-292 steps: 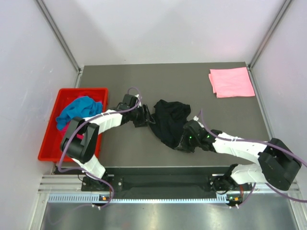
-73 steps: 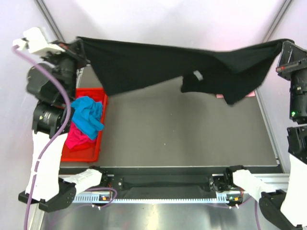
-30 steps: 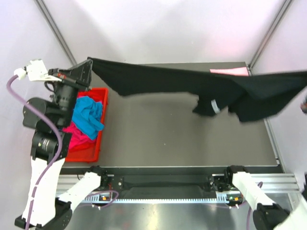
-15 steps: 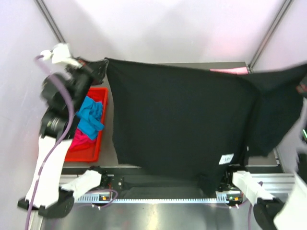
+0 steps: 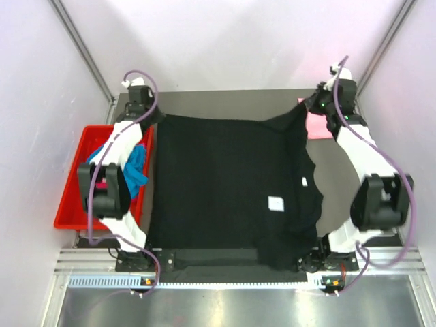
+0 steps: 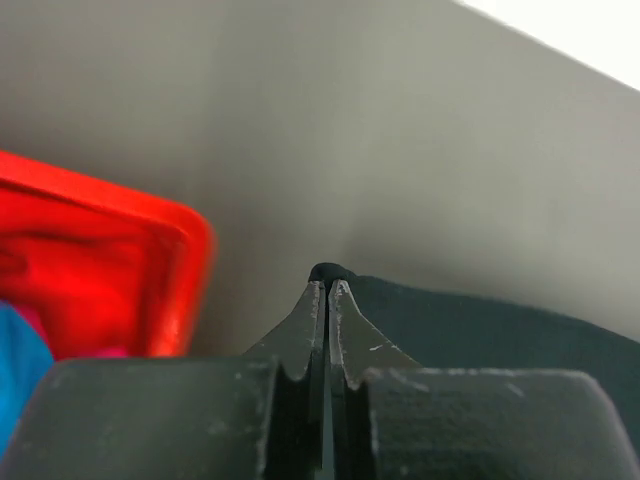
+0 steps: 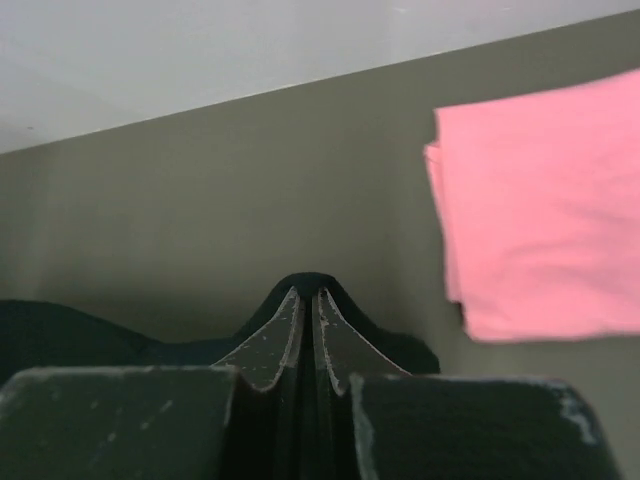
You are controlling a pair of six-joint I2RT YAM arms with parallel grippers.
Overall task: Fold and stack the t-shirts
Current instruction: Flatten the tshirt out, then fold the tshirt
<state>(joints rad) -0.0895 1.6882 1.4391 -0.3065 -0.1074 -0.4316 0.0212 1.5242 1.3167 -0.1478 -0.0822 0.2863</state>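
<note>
The black t-shirt [image 5: 225, 184] is held spread over the table, its white neck label [image 5: 276, 203] facing up and its near hem drooping past the front edge. My left gripper [image 5: 152, 117] is shut on its back left corner; in the left wrist view a nub of black cloth [image 6: 328, 272] sticks out past the tips of the gripper [image 6: 327, 284]. My right gripper [image 5: 304, 104] is shut on the back right corner, where the cloth [image 7: 308, 282] wraps over its tips [image 7: 308, 292]. A folded light pink t-shirt [image 7: 545, 230] lies just right of it.
The red tray [image 5: 68, 197] sits at the left edge, holding the turquoise t-shirt [image 5: 137, 167] and a bit of the magenta one [image 5: 102, 182], mostly behind my left arm. Grey table [image 5: 340, 191] shows right of the black shirt. White walls close in on three sides.
The black t-shirt, held stretched in the air a second ago, has swung forward and come partway down, its far edge still held in the air. Both arms moved to the table's far side.
</note>
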